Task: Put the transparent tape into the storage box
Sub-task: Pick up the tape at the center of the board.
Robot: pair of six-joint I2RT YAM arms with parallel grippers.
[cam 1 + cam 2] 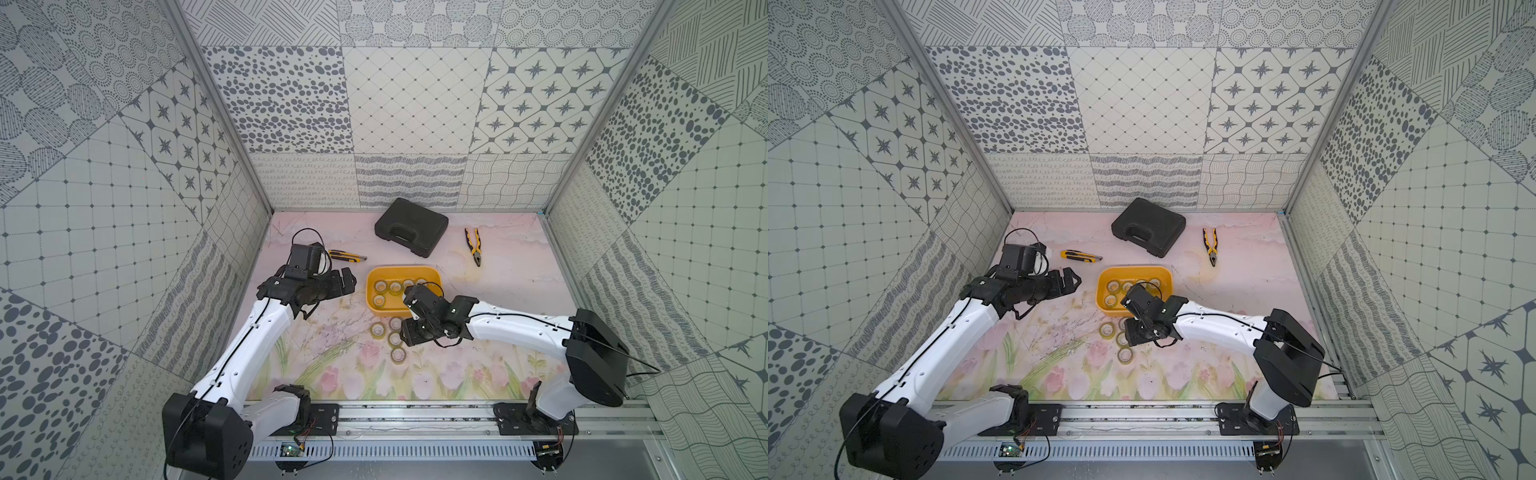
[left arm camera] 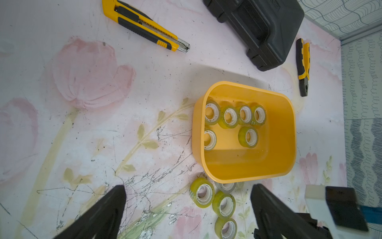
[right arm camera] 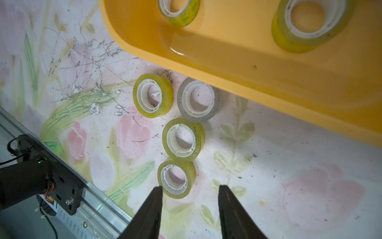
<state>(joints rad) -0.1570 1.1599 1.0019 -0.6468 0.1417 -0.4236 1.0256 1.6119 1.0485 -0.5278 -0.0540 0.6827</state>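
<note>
The storage box (image 1: 399,269) (image 1: 1133,268) (image 2: 237,163) (image 3: 268,82) is a shallow yellow tub at mid-table, with several rolls of transparent tape (image 1: 380,286) (image 2: 229,117) lying flat inside. Just in front of it, several more rolls (image 1: 394,339) (image 1: 1121,340) (image 2: 224,203) (image 3: 183,139) lie on the mat. My right gripper (image 1: 409,334) (image 1: 1133,334) (image 3: 191,187) hovers over these loose rolls, open and empty. Its fingers are just short of the roll farthest from the box (image 3: 176,179). My left gripper (image 1: 345,282) (image 1: 1071,282) (image 2: 189,187) stands wide open and empty, left of the box.
A black toolcase (image 1: 411,226) (image 2: 260,31) lies behind the box. Yellow-handled pliers (image 1: 473,247) (image 2: 302,66) lie at the back right, and a yellow utility knife (image 1: 347,257) (image 2: 144,27) at the back left. A metal rail (image 1: 415,411) runs along the front edge.
</note>
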